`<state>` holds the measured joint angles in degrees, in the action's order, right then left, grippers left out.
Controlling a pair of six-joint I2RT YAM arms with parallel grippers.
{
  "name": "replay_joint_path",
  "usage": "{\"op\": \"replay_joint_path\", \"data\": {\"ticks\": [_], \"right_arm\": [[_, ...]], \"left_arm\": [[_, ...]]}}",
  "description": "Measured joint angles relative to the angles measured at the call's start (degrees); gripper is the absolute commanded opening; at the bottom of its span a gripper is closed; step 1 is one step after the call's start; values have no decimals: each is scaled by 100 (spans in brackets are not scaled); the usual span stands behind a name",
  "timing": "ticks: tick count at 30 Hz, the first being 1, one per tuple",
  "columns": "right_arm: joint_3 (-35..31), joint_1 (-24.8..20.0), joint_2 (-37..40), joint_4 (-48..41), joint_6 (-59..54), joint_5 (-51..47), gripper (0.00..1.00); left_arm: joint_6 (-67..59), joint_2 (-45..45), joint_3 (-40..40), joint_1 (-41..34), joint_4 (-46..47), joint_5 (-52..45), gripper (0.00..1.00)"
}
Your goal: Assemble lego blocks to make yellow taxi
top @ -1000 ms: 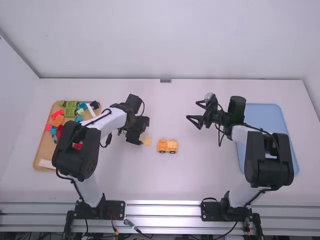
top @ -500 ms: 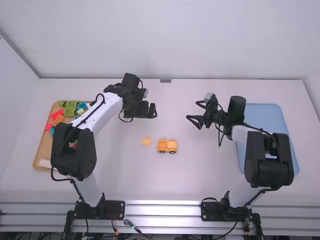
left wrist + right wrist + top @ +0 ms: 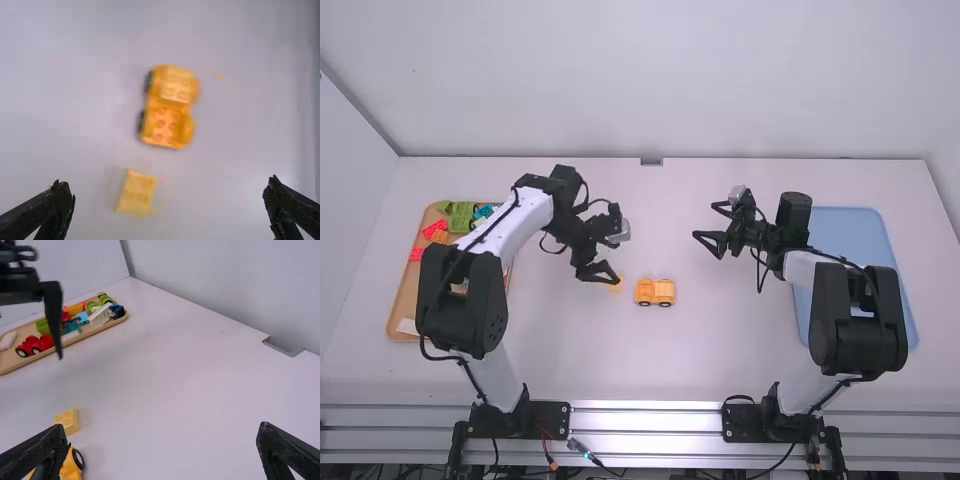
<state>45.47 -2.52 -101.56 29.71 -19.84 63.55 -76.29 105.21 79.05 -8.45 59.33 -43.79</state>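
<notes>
Black-fingered, both spread: high-view ctr w/ L gripper (image 3: 166, 185) near yellow brick (image 3: 136, 193), prob. for stacking on car (image 3: 655, 292); ctr-R w/ R gripper (image 3: 704, 221), prob. idle.

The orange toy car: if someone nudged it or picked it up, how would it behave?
The orange toy car stands on black wheels, so a push along its length would likely roll it. Its studded, plastic-looking body should probably stay stiff when squeezed.

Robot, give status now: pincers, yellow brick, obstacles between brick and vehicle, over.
Left pincer, right pincer: open, empty. Yellow brick apart from orange vehicle. Nothing between.
</notes>
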Motion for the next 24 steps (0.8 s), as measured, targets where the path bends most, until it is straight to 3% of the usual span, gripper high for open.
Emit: {"op": "replay_joint_path", "data": {"ticks": [3,7,11,15,24], "right_arm": [[-2,0,0,-278,-372,254,99],[-2,0,2,-1231,-1484,809,99],[-13,52,2,-2164,-2514,1014,99],[-24,470,2,-3034,-3768,907,99],[-24,1322,2,-3141,-4238,-157,99]], "left_arm": [[-1152,0,-245,238,-4,-496,99],[-2022,0,-962,579,-981,-1130,99],[-1746,0,-1504,678,-2201,-1419,99],[-1003,0,-2063,656,-3574,-1585,99],[-396,24,-2671,656,-4323,-1449,99]]}}
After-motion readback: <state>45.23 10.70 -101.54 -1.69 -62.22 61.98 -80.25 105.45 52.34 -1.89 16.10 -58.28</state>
